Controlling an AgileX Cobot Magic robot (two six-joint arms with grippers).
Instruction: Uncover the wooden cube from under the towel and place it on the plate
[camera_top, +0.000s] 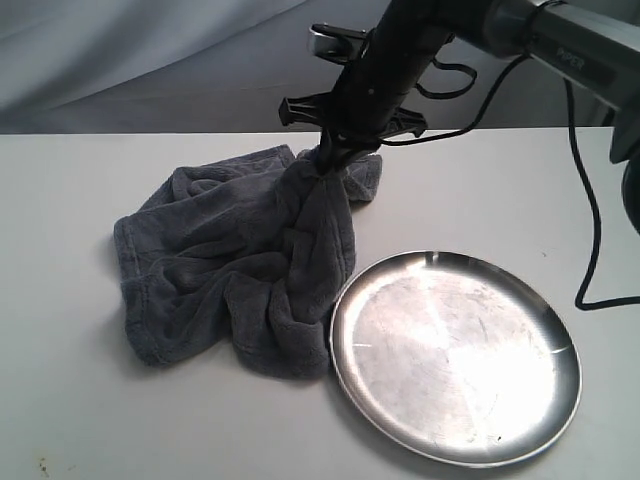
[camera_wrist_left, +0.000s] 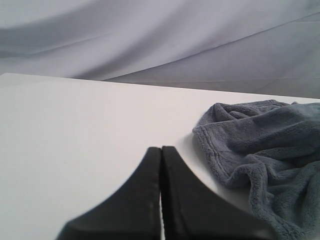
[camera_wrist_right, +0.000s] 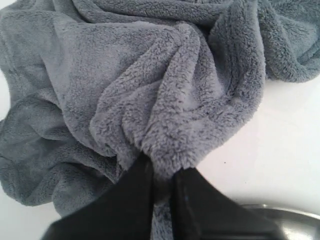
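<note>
Right claw (camera_wrist_right: 161, 169), left claw (camera_wrist_left: 161, 150): both closed.

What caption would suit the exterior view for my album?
The right gripper holds a pinch of the grey towel raised, beside the steel plate.

1. I see bright, even light from above; the white table (camera_top: 60, 400) looks nearly washed out.
2. A broad white glare covers the middle of the plate (camera_top: 500, 400).
3. Soft, short shadows hug the near left edge of the towel (camera_top: 220, 260) and the plate's near rim.
4. The left gripper (camera_wrist_left: 161, 200) and right gripper (camera_wrist_right: 162, 200) are dark and blurred close to the lens; the towel's pile is sharp.
</note>
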